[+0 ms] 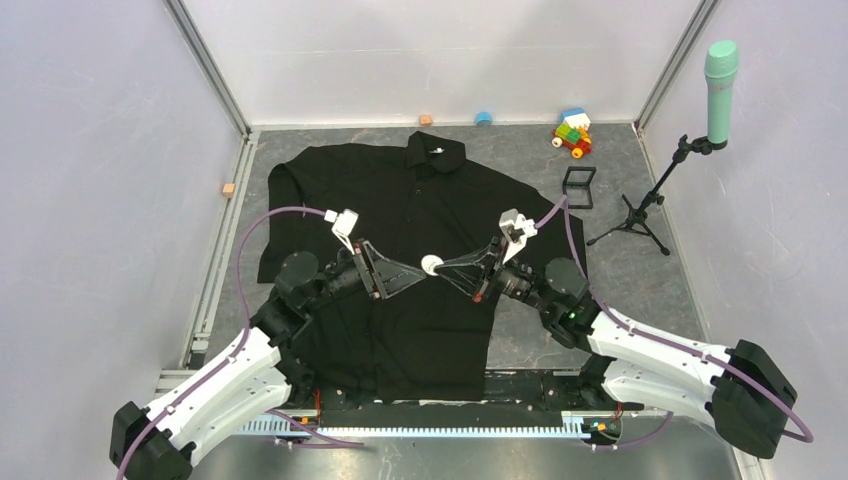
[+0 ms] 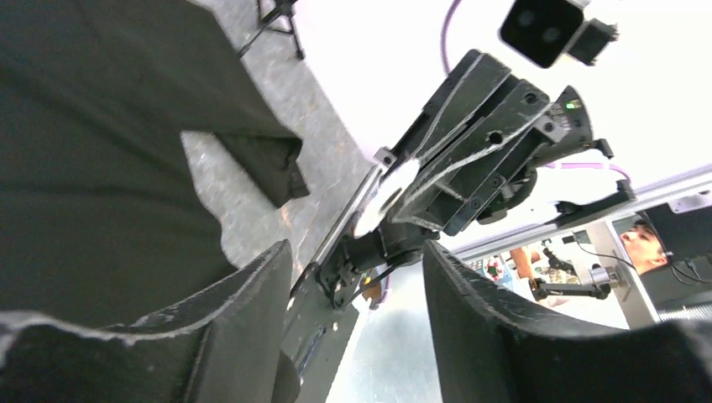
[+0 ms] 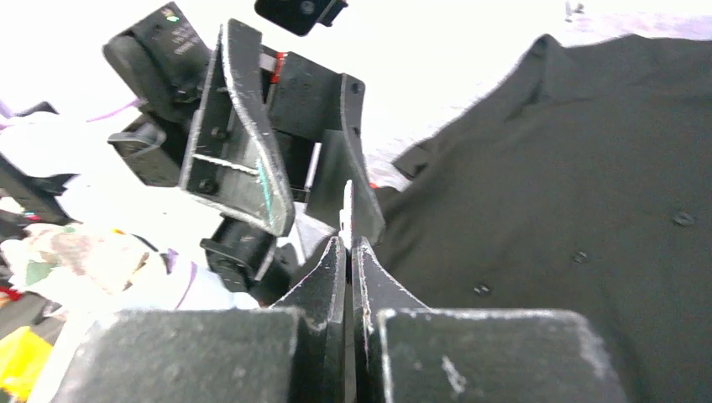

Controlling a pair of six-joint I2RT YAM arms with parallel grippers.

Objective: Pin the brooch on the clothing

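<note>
The black shirt point(image 1: 400, 190) lies flat on the table, collar at the far side; it also shows in the left wrist view point(image 2: 84, 168) and the right wrist view point(image 3: 588, 168). My right gripper point(image 1: 443, 266) is shut on the small pale brooch point(image 1: 431, 264) and holds it high above the shirt's middle. In the right wrist view the brooch point(image 3: 345, 210) stands edge-on above the shut right gripper point(image 3: 347, 242). My left gripper point(image 1: 420, 272) faces it tip to tip and is open point(image 2: 354, 248), its fingers on either side of the brooch point(image 2: 390, 191).
A small black square frame box point(image 1: 579, 186) stands right of the shirt. A green microphone point(image 1: 720, 75) on a tripod point(image 1: 640, 215) is at the far right. Toy blocks point(image 1: 573, 132) and small cubes point(image 1: 425, 120) lie along the back wall.
</note>
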